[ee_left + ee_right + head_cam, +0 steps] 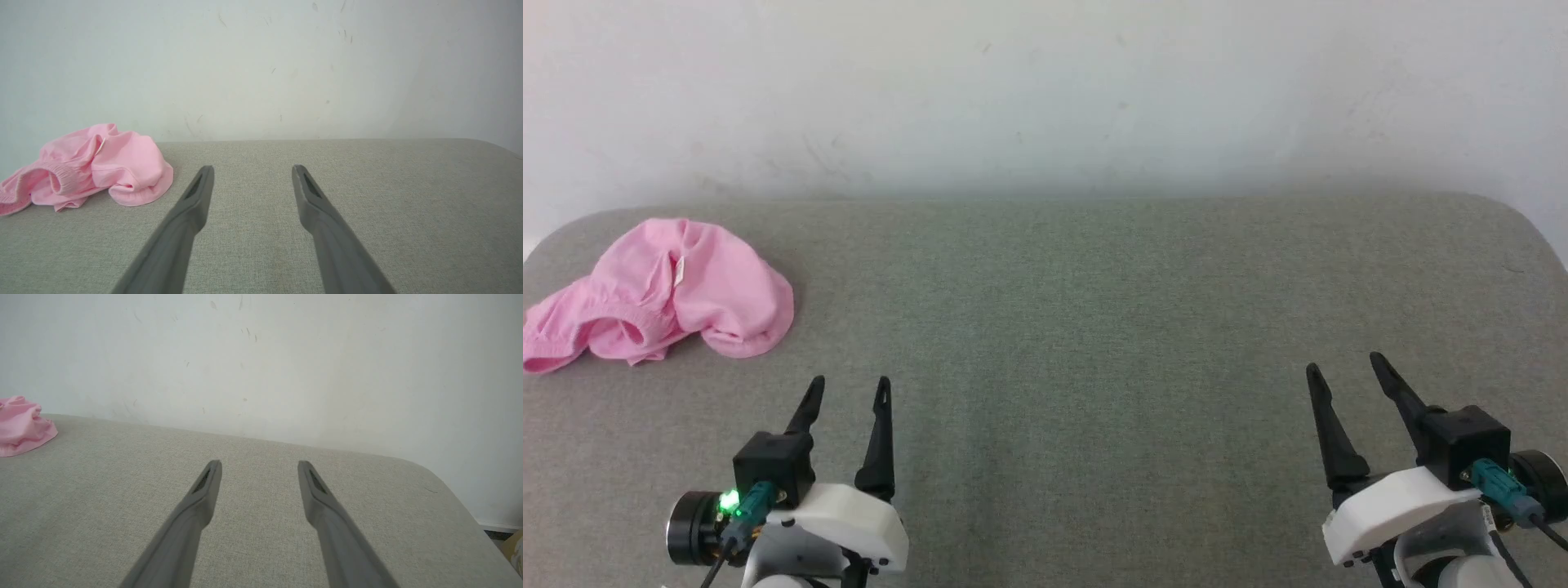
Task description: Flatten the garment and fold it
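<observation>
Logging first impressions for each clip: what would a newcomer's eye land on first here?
The crumpled pink garment, vivid where it lies heaped at the far left of the grey fabric surface. Next come the left end effector and right end effector, both open and empty along the near edge, neither touching it.

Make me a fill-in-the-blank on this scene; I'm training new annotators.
1. The crumpled shorts are ____ in colour.
2. Of the left gripper and right gripper, the shorts lie nearer the ____ one.
3. Both grippers' jaws stand ____, touching nothing.
Missing words: pink; left; open.
</observation>
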Motion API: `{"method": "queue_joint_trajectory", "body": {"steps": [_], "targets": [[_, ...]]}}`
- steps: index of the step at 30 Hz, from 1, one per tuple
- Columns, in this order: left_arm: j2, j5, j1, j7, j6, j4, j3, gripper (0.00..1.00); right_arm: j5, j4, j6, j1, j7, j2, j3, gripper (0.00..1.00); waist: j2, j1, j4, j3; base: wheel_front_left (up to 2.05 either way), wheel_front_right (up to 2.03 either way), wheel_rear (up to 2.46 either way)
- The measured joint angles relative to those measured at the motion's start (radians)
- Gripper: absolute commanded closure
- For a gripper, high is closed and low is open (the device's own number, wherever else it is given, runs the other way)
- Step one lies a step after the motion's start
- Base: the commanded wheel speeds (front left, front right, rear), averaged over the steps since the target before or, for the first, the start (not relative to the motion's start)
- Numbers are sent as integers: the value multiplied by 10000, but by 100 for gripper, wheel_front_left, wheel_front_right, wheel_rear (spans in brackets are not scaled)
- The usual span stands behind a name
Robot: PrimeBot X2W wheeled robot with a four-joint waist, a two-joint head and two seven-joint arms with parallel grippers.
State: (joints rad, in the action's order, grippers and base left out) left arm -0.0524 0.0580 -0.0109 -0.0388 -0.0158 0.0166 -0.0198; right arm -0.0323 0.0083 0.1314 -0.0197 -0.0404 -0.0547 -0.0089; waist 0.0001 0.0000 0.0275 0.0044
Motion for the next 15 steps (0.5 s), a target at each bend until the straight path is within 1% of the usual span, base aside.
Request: {"method": "queue_joint_trajectory", "body": {"steps": [7,15], "targets": [[0,132,24,-150,-10,10,12,0,2,-6,2,-7,-146,2,15,0,0,0,402,41,0,0,0],[-2,389,38,-334,-25,31,36,0,38,-48,2,-2,-316,4,117,0,0,0,1014,122,0,0,0]]}}
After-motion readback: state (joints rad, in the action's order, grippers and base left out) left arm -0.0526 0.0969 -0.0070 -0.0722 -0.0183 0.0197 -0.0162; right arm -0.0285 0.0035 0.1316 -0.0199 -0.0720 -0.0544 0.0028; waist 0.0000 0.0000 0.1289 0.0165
